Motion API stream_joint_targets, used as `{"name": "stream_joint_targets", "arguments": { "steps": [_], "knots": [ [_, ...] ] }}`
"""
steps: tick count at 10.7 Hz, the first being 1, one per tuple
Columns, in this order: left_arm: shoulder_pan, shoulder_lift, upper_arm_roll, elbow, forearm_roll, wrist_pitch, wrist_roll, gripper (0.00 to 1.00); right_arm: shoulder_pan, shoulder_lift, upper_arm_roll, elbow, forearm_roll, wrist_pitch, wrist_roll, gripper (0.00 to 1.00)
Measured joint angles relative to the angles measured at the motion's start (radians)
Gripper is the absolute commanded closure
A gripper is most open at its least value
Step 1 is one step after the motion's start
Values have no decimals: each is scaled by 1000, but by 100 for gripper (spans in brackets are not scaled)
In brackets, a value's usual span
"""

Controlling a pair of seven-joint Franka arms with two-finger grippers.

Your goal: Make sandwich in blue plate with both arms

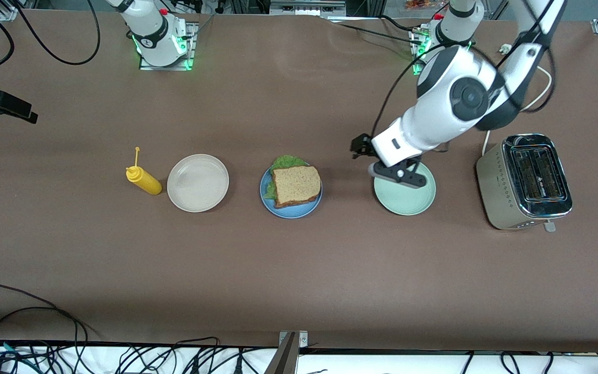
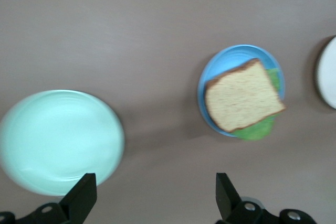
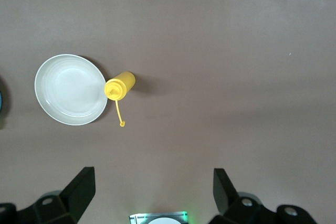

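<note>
Here the sandwich (image 1: 296, 184) lies on the blue plate (image 1: 291, 212) mid-bench, its top slice of brown bread (image 2: 243, 96) covering a green lettuce leaf (image 1: 284, 161) that pokes out at the edge. Toward the left arm's end sits the pale green plate (image 1: 406, 202), with the toaster (image 1: 526, 179) beside it nearer that end of the bench (image 1: 299, 275). The left gripper (image 1: 395, 171) hangs over the green plate's rim, jaws spread wide, gripping nothing. Toward the right arm's end are the beige plate (image 1: 198, 183) and, just beside it, a yellow squeeze bottle (image 1: 144, 179). The right gripper (image 3: 152, 195) waits high above the bench, jaws spread and empty
</note>
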Motion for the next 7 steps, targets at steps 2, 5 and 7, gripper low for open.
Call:
{"name": "stream_joint_targets", "arguments": {
  "steps": [2, 5, 7],
  "knots": [
    [-15, -97, 74, 1, 42, -85, 79, 0, 0, -5, 0, 0, 2, 0, 0, 0],
    [-24, -239, 230, 3, 47, -214, 217, 0, 0, -7, 1, 1, 3, 1, 2, 0],
    [-42, -325, 364, 3, 48, -313, 249, 0, 0, -8, 1, 2, 3, 12, 2, 0]
  ]
}}
